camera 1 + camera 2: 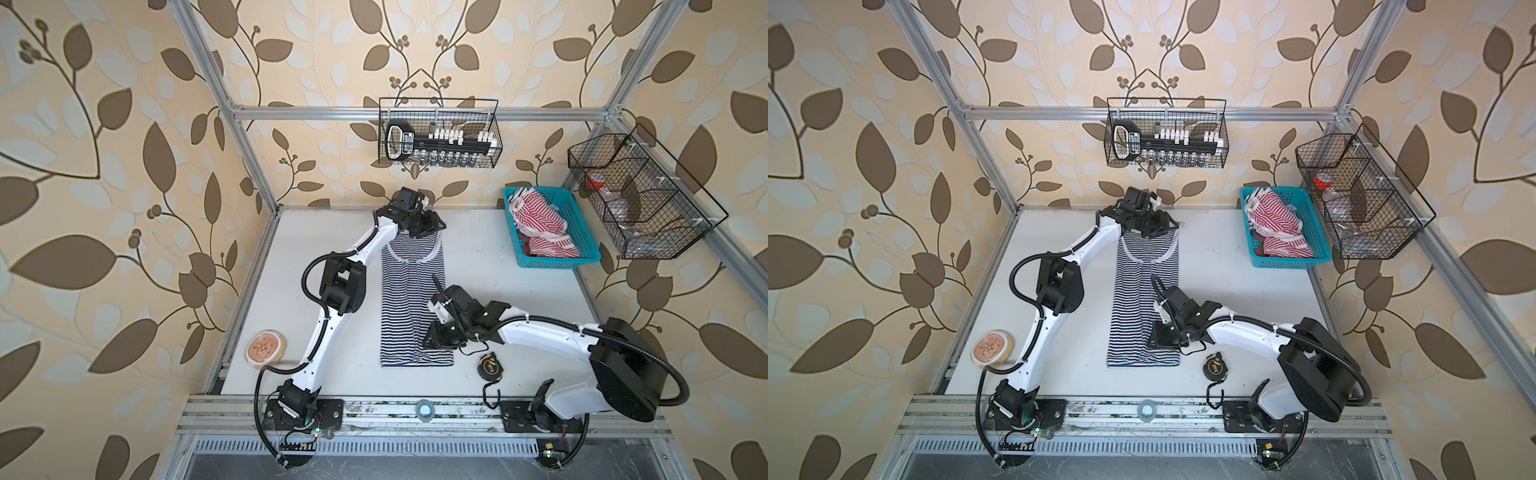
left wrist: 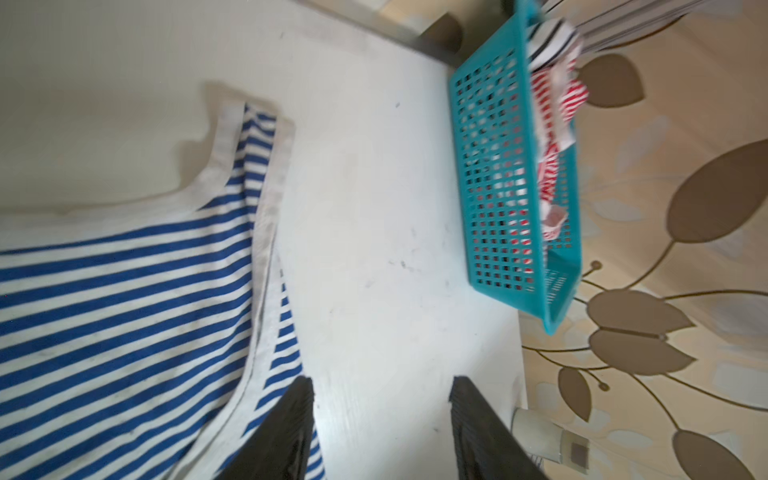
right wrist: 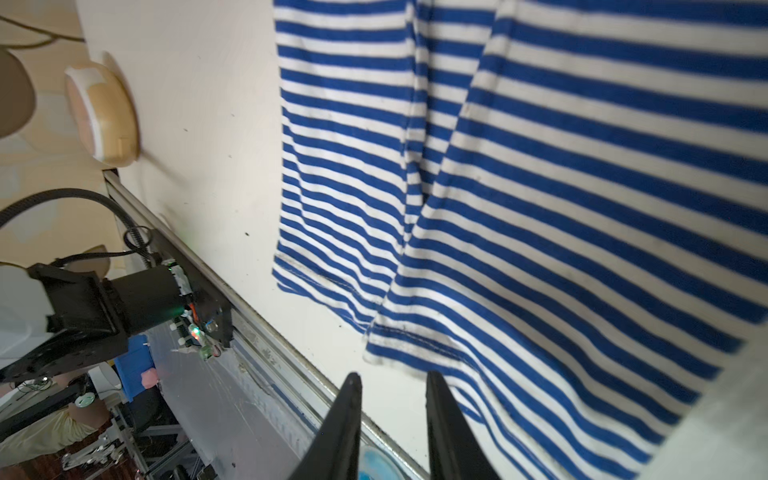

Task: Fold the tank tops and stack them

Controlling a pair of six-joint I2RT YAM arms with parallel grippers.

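Top views and wrist views | left fingers [image 2: 286,432] apart, empty, over the strap end | navy-and-white tank top [image 1: 405,307] flat on worktop [image 1: 478,232], both sides folded inward, crosswise fold judged undone | right fingers [image 3: 340,428] apart, empty, near the hem | teal basket [image 1: 544,264] holds crumpled red-and-white tank top [image 1: 540,216], unfolded; nothing stacked

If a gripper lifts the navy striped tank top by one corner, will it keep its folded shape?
Probably not: the navy striped tank top lies limp, with soft creases along its folded-in sides, so it likely droops and unfolds. It looks thin, so probably light.
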